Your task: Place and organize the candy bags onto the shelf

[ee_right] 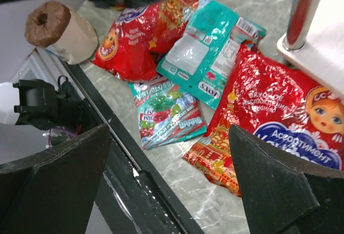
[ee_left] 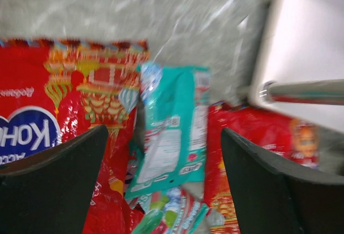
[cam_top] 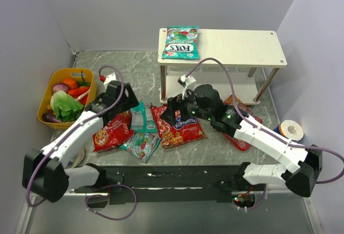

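Teal bag [ee_left: 173,117] (back face up) lies between spread left pincer [ee_left: 164,137] fingers; right pincer [ee_right: 169,134] likewise released.

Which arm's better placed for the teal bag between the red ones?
Probably left: the open left end effector frames that glossy teal-green plastic packet; the right end effector hovers over a red packet.

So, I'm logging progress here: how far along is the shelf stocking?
Done: one teal bag lies on top of the shelf. In hand: nothing; the left gripper and right gripper hover open over the pile. Left: two teal bags and three red bags on the table.
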Controlling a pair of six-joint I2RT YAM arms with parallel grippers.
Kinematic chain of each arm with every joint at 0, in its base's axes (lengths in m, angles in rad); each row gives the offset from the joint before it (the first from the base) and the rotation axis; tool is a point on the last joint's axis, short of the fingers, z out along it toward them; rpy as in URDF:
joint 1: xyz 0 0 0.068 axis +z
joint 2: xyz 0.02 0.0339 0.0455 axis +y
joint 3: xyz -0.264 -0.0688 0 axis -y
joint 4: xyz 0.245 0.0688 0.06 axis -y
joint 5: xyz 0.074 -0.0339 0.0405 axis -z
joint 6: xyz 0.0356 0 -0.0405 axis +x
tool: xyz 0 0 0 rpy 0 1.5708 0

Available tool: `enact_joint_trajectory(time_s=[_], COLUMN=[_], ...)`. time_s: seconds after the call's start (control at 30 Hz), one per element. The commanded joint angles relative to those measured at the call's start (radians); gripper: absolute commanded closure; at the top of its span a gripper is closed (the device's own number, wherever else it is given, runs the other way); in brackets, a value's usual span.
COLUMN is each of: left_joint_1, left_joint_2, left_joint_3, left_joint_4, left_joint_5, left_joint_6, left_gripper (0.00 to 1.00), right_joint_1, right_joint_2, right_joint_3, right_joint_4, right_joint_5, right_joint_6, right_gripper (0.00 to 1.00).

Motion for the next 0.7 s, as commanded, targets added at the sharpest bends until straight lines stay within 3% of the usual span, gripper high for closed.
enact_joint_trajectory(time_s=[0.0, 0.17, 0.5, 0.63, 0.67], left_joint_1=[0.004, 0.014, 0.04, 0.05, 0.057], left_joint_2=[0.075, 0.141, 0.29, 0.308, 0.305], left_joint_3=[-0.011, -0.067, -0.086, -0.077, -0.077], left_joint_4=[0.023, 0.063, 0.164, 0.166, 0.16], left_joint_5=[0.036, 0.094, 0.266, 0.295, 0.295], left_joint_6=[-0.055, -0.055, -0.062, -0.066, -0.068], left_gripper=[0.16, 0.26, 0.33, 0.46, 0.53], right_joint_1=[0.009, 0.007, 0.007, 0.007, 0.007], right_joint_2=[-0.026, -0.053, -0.164, -0.193, -0.196], right_joint_3=[0.012, 0.001, -0.132, -0.166, -0.164], right_joint_4=[0.038, 0.014, 0.056, 0.044, 0.029], right_joint_5=[0.076, 0.137, 0.16, 0.174, 0.181], right_joint_6=[0.033, 0.039, 0.164, 0.189, 0.192], right_gripper=[0.04, 0.04, 0.03, 0.04, 0.04])
